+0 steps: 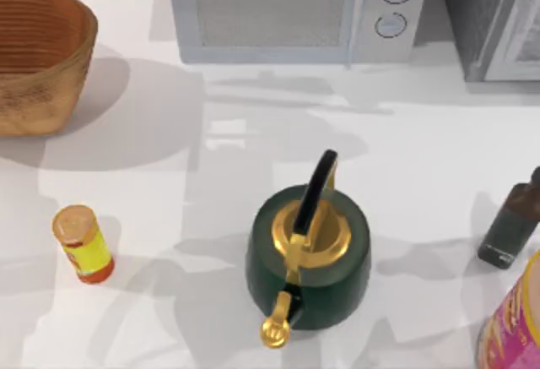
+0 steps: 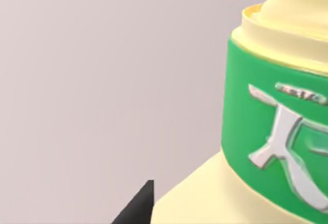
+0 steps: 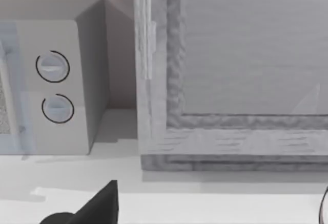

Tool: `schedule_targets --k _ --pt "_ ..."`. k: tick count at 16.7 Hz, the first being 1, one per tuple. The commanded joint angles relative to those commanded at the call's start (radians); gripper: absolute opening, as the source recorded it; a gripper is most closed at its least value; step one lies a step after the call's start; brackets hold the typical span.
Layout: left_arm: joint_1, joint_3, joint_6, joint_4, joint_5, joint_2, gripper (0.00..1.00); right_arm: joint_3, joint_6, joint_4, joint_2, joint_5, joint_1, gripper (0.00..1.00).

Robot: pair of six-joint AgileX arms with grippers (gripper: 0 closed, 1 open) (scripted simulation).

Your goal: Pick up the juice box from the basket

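**Clerk:** White bench (image 1: 211,217), top view, item by item?

**Keeper:** Back left: wicker basket (image 1: 34,73), orange-brown, upright. Back centre: microwave (image 1: 287,14). Back right: grey cabinet (image 1: 498,23). Middle: green kettle (image 1: 350,276), gold lid, black handle. Front left: yellow bottle (image 1: 84,246), orange-gold cap, well apart from the basket. Right edge: dark bottle (image 1: 512,225); below it, a pink container (image 1: 515,327), cut off by the corner

**Clerk:** Left wrist view?

**Keeper:** Juice box (image 2: 277,147), pale yellow with a green patch bearing a white mark, very close to the camera, plain wall behind. Left end effector (image 2: 138,206): one dark tip just beside the carton; apart or clamped, cannot tell

**Clerk:** Right wrist view?

**Keeper:** Microwave, two dials, beside the grey cabinet. Right end effector (image 3: 97,203): a dark tip over the bench; state cannot be told
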Motion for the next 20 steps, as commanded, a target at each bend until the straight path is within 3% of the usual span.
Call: schedule_targets --k 4,8,20 --pt "0.000 -0.012 0.000 -0.004 -0.002 -0.005 0.00 0.000 0.000 0.000 0.000 0.000 0.000 1.00" --pt "-0.012 -0.116 -0.007 -0.061 -0.018 -0.143 0.00 0.000 0.000 0.000 0.000 0.000 0.000 1.00" --pt "-0.108 -0.773 -0.010 -0.386 -0.126 -1.179 0.00 0.000 0.000 0.000 0.000 0.000 0.000 1.00"
